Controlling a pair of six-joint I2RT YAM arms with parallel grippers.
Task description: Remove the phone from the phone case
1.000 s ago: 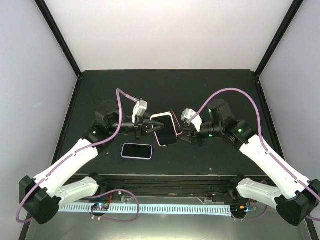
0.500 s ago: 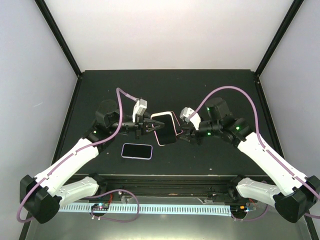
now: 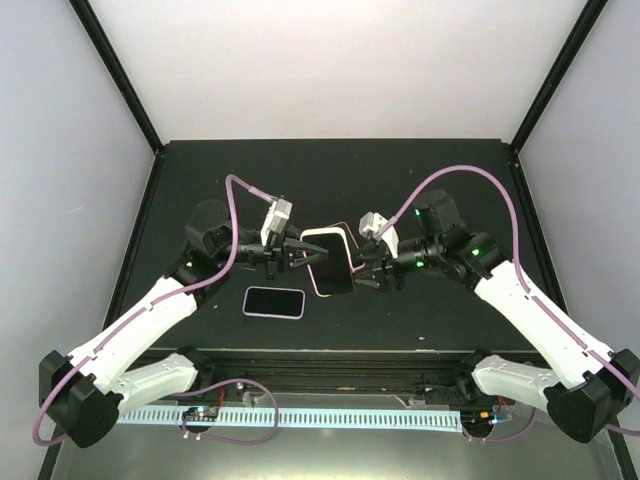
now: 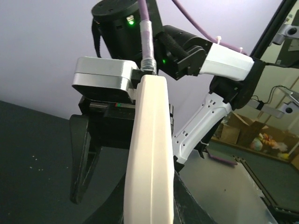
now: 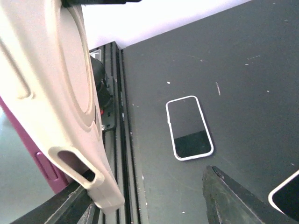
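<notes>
The job is not finished, as far as I can judge: the phone (image 3: 332,266) sits dark screen up inside the cream phone case (image 5: 56,93), and the pair is held in the air above the middle of the counter (image 3: 420,180), between the two arms. In the right wrist view a magenta piece (image 5: 44,163) shows behind the back of the case. Whether that is the phone's edge starting to come free or part of the case, I cannot tell. A second phone (image 3: 273,301) lies flat on the counter, near and to the left of the held one, apart from both arms. The left claw (image 3: 296,256) reaches in from the left with its arm stretched high and level, and it pinches narrowly on the left edge of the case. The right claw (image 3: 368,270) comes in from the opposite side somewhat lower. Its fingers (image 5: 233,200) stand apart, the case just beside one of them and not pinched. What remains is to get the phone out of the case.
</notes>
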